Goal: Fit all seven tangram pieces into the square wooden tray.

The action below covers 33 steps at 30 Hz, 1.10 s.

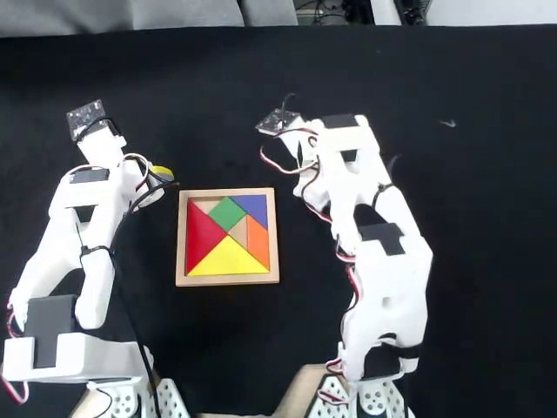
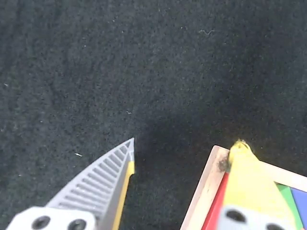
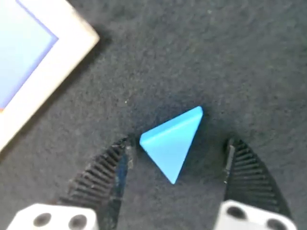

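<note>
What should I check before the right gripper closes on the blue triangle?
1. Right gripper open: ok.
2. Triangle between its fingers, touching neither: ok.
3. Triangle flat on the cloth, apart from the tray: ok.
4. Free slot in the tray: cannot tell; the tan patch in the middle may be bare wood.
5. Left gripper clear of the tray: not ok; one finger is over its corner.

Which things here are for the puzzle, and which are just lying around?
For the puzzle: wooden tray, coloured pieces in it, light blue triangle outside the tray, right tool open around it, left tool open by the tray's corner.
Just lying about: black cloth, cables behind the table.
</note>
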Tool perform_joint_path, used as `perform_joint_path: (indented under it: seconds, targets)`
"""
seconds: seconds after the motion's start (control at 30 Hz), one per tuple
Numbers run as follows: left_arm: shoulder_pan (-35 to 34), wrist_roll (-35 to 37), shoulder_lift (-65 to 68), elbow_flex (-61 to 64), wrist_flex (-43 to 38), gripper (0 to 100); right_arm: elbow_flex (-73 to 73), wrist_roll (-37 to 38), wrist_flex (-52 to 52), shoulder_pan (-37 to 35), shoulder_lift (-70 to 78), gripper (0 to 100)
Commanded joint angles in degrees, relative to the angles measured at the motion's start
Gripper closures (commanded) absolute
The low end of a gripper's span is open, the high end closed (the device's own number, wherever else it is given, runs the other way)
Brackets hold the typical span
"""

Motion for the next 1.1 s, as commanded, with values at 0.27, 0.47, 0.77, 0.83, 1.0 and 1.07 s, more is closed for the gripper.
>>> perform_joint_path:
  seconds: [0.27,0.47,0.77,0.83,1.0,1.07]
  targets:
    - [-0.22,0.7,-2.55,-0.92,-0.97,70,-4.09,-0.44,-0.35,1.14,2.15,86.9]
    - [-0.22,0.7,-2.55,-0.92,-0.97,70,-4.7,-0.44,0.0,3.08,1.45,87.5]
    - [-0.22,0.7,-2.55,-0.92,-0.97,70,-6.99,0.26,5.36,2.9,-9.1,87.5]
    - [-0.22,0.7,-2.55,-0.92,-0.97,70,-6.55,2.64,5.89,2.46,-10.59,87.5]
    - [-0.22,0.7,-2.55,-0.92,-0.97,70,-4.44,2.73,7.03,1.32,-9.36,87.4]
    - [-0.22,0.7,-2.55,-0.92,-0.97,70,-4.53,1.49,6.68,1.23,-7.78,87.4]
